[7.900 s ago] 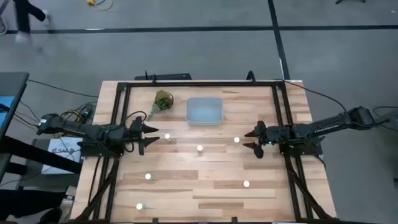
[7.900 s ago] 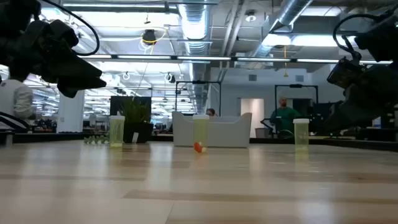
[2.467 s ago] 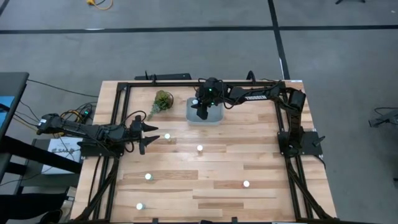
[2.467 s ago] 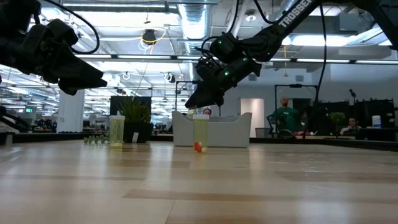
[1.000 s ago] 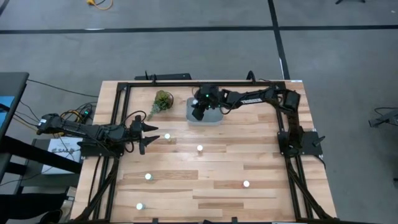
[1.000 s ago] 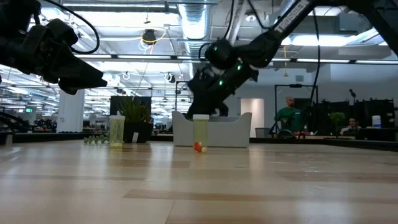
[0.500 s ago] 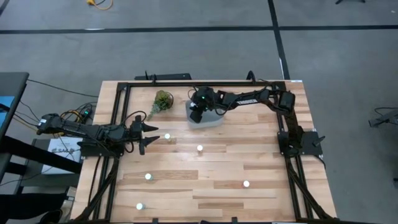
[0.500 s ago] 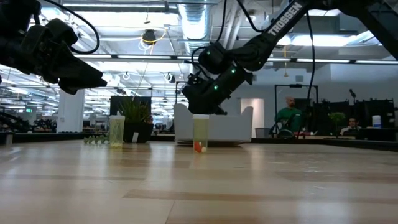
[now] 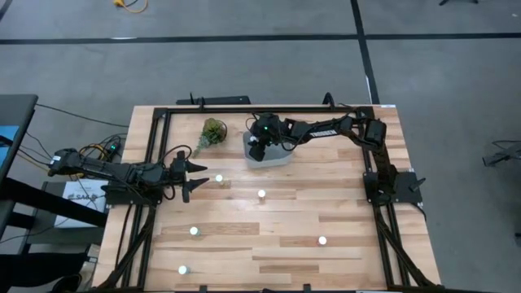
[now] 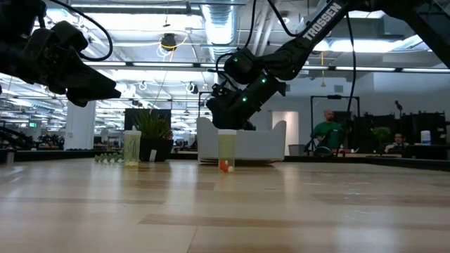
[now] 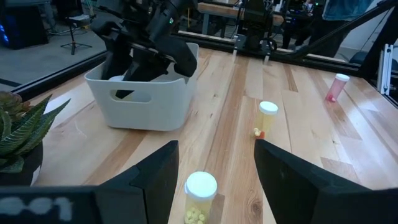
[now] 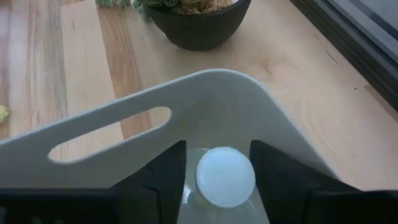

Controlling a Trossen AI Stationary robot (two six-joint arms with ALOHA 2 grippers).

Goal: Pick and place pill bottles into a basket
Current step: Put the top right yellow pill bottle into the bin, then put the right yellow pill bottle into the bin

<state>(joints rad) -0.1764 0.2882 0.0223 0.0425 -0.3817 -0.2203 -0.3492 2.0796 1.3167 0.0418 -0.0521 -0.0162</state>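
R tool (image 12: 217,180) sits in the basket (image 9: 279,156) corner, fingers spread, a bottle (image 12: 225,176) loose between them. Best lift straight up w/o snagging the rim. L tool (image 9: 185,173) waits open by bench edge.

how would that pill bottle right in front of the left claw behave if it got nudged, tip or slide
The pill bottle stands upright, taller than it is wide, so a push near its white cap would probably tip it. Only a few pills show at its bottom, so it is likely light and would shift easily. Once on its side, the round body could roll across the wooden table.
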